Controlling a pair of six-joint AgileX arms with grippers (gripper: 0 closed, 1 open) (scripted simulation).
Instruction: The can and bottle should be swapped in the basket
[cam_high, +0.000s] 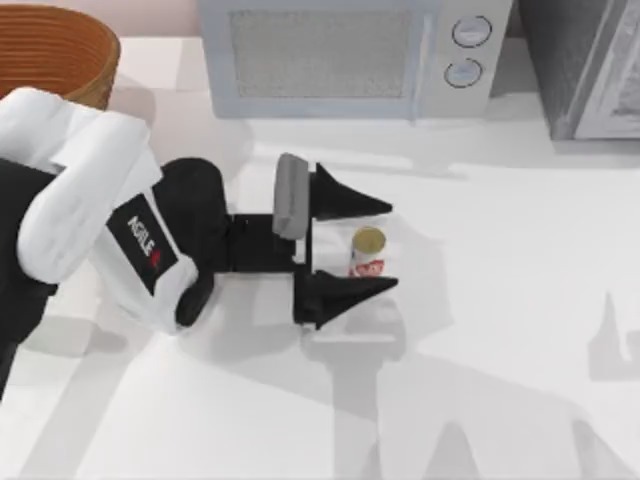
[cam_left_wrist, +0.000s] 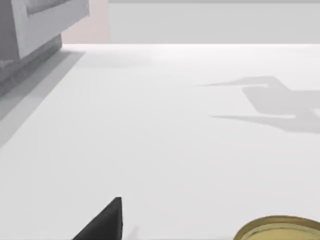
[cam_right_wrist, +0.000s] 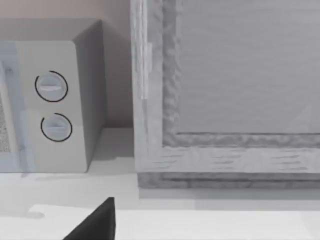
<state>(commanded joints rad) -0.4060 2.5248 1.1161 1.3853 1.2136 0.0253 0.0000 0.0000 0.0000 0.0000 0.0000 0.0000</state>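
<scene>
The left pincer (cam_high: 392, 245) stands wide open around the upright can (cam_high: 367, 251) on the counter (cam_high: 500, 300), gripping nothing, right of the basket (cam_high: 60, 50).

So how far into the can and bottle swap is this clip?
Early. Nothing looks finished: the can stands on the white table, well away from the basket at the top view's far left corner. In hand: the left gripper is open with one of its fingers on each side of the can, not yet closed. Left: grasping the can, carrying it to the basket, and handling the bottle.
</scene>
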